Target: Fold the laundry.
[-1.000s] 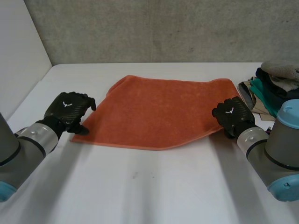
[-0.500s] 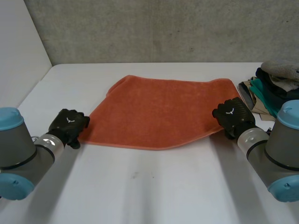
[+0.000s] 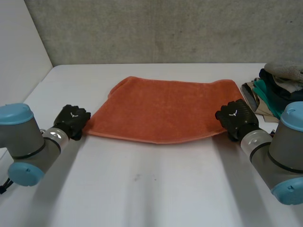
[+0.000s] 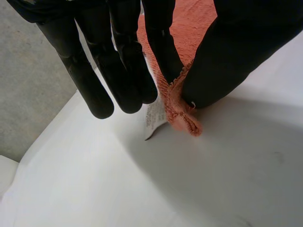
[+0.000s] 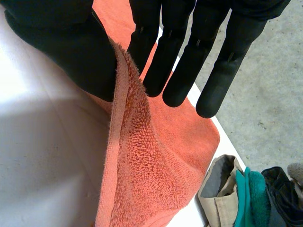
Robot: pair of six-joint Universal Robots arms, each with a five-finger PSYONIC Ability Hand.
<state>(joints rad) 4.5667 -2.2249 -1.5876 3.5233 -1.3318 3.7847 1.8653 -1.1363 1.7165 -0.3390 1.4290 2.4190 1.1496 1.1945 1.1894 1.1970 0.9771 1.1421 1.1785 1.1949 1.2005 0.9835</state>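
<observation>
Table: white, bears everything below. Towel: orange terry, spread flat at mid-table, held at the near left corner and short of the near right one; judged risk is that an uneven lift by the two arms would skew the fold or drag the far edge out of line, since most of the cloth lies loose on the surface. Clothes pile: heaped at the table's right edge, just beside the towel's right end; a wide swing of the right arm could catch it and pull a garment into the fold. Right hand: on the towel's near edge, short of its right corner, thumb against one face of the raised edge and straight fingers over the other, a light pinch that thick pile may slide out of. Left hand: at the near left corner, thumb and one finger nipping only the hem, other fingers straight and free; so shallow a hold looks likeliest to slip. Label: white, hanging beside that pinched corner; could end up folded outward.
</observation>
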